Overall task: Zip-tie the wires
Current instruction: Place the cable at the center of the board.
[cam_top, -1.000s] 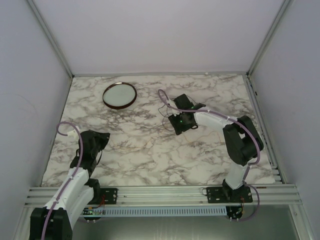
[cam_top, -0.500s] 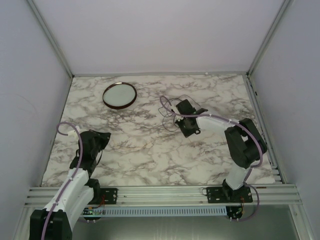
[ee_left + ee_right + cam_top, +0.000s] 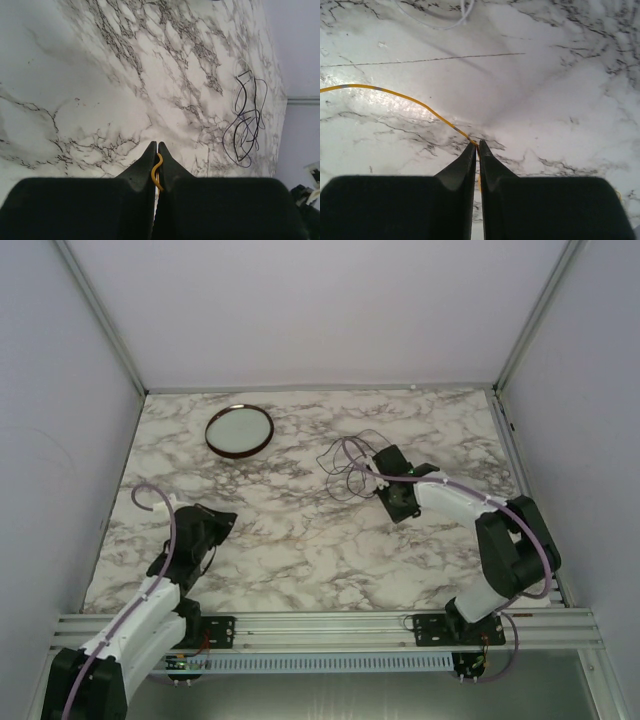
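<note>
Nearest me, low on the left of the top view, my left hand (image 3: 156, 145) sits over bare table (image 3: 300, 540), well apart from the work. Its fingers are pressed together, and the left wrist view shows a short yellow curl (image 3: 156, 172) caught between them. I cannot tell what that curl belongs to.

Further in, right of centre in the top view, my right hand (image 3: 477, 145) is also closed tight. It pinches a thin yellow strand (image 3: 405, 97) at the fingertips, and the strand trails off to the left edge of the right wrist view.

Just beyond that hand, up and to its left in the top view, the wires (image 3: 345, 465) lie on the table as a loose tangle of dark loops, neither gathered nor bound. A thin white curve (image 3: 447, 26) shows at the top of the right wrist view, but I cannot tell whether it is the zip tie, which I cannot pick out anywhere with certainty.

Farthest back, upper left, the round dish (image 3: 209, 435) sits alone.

I judge the job barely begun. At most one strand is in hand. The loops are not yet bunched, and wrapping, threading and cinching the tie all remain.
</note>
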`<act>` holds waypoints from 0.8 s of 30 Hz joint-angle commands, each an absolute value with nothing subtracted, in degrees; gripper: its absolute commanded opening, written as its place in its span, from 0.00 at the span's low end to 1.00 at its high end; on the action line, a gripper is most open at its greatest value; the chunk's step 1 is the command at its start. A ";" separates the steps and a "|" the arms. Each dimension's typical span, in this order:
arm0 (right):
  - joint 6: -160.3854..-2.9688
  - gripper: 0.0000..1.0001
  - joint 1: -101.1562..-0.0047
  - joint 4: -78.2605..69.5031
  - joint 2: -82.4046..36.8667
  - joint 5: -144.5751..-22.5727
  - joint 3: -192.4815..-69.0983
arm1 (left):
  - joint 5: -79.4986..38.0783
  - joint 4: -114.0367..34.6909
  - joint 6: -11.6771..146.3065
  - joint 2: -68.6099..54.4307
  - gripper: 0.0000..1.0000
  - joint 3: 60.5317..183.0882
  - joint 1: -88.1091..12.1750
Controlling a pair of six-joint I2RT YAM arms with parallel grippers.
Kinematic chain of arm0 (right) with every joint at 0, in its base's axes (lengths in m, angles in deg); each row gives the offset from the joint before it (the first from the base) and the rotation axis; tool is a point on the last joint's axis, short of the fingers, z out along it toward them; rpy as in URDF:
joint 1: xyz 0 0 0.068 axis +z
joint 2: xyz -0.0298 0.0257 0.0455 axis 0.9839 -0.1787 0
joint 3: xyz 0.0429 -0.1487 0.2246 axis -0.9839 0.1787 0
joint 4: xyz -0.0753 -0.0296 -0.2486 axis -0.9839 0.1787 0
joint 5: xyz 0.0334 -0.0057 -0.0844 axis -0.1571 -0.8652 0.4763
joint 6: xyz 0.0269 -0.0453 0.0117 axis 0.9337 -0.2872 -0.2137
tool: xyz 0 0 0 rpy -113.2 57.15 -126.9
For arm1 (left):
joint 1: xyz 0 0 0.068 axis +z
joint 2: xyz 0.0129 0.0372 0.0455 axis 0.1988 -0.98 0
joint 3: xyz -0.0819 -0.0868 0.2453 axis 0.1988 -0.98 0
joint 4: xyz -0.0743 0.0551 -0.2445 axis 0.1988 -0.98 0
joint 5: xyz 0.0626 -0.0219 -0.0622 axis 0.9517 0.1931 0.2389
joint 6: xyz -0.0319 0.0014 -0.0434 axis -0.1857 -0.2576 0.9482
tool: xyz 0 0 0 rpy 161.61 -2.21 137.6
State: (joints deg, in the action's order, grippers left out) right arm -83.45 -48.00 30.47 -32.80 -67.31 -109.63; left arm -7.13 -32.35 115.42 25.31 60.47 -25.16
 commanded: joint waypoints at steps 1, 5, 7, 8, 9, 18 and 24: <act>-84.08 0.05 -49.96 32.31 -29.04 -65.80 -110.54 | -4.30 -29.17 116.51 23.28 0.00 60.70 -26.77; -84.37 0.07 -51.74 33.89 -29.28 -65.22 -111.87 | -2.90 -28.60 116.55 21.66 0.00 60.92 -27.17; -84.81 0.12 -52.28 34.64 -29.54 -64.73 -112.38 | -1.82 -28.31 116.56 21.16 0.04 60.61 -27.12; -85.11 0.18 -52.55 34.76 -29.53 -64.65 -112.57 | -1.24 -28.10 116.74 20.80 0.07 60.36 -27.16; -85.48 0.23 -52.81 35.03 -29.45 -64.48 -112.76 | -1.13 -27.74 116.93 20.39 0.08 60.01 -27.13; -87.86 0.45 -53.12 36.71 -25.82 -69.90 -117.18 | -1.06 -26.16 116.74 18.10 0.43 59.47 -27.29; -81.50 0.55 -49.91 30.68 -26.18 -78.76 -123.39 | 1.34 -28.89 116.73 20.24 0.70 59.76 -27.28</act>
